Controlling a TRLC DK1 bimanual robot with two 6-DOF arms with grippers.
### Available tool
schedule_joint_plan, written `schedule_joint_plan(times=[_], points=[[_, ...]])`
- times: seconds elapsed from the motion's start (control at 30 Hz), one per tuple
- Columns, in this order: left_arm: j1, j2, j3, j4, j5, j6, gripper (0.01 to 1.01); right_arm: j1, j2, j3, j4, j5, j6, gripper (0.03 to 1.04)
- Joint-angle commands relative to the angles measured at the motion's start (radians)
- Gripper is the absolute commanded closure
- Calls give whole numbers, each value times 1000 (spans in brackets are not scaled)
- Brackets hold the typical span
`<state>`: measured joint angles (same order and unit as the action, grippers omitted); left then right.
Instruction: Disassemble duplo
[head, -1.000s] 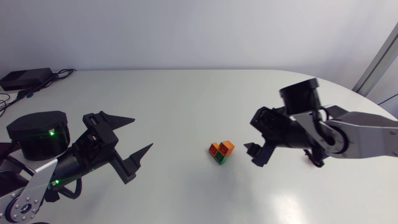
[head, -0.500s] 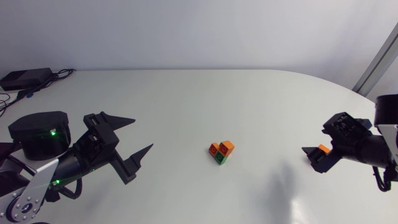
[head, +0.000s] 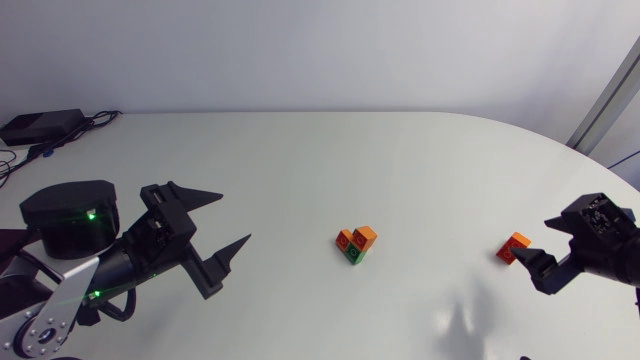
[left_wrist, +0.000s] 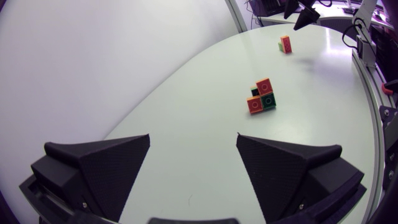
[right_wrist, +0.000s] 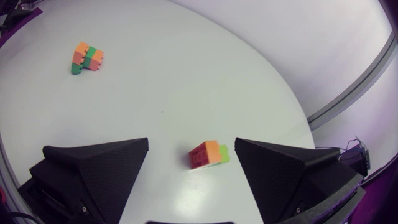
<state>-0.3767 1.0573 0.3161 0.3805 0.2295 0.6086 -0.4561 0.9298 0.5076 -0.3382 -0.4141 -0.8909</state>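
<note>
The duplo cluster, orange, red and green bricks still joined, sits near the middle of the table, well apart from both arms. The left gripper, fingers spread wide and empty, points at it from the left and looks the nearer of the two. The right gripper, likewise spread and holding nothing, hovers at the table's right side, a separated red-and-orange piece lying just ahead of its fingertips, towards the cluster.

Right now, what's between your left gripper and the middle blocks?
Just bare white table between the black left gripper and the orange, red and green block cluster, in head view.
</note>
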Motion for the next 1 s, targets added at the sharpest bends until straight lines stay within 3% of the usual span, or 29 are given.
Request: schedule_joint_plan(times=[0.0,0.23,0.47,0.63,0.83,0.97], points=[[-5,-11,5,1,5,-12,48,-50,-17,22,-59,-40,-46,66],[-7,-65,-9,-8,5,-12,48,-141,26,-9,27,-84,-109,66],[-5,-122,-14,-43,5,-12,48,-222,234,0,87,-276,-163,66],[-28,-125,-23,-43,5,-12,48,-233,368,5,182,-287,-172,67],[-50,-123,-23,-54,7,-12,48,-240,512,17,271,-287,-244,72],[-54,-123,-23,-54,7,-12,48,-247,564,29,303,-287,-252,133]])
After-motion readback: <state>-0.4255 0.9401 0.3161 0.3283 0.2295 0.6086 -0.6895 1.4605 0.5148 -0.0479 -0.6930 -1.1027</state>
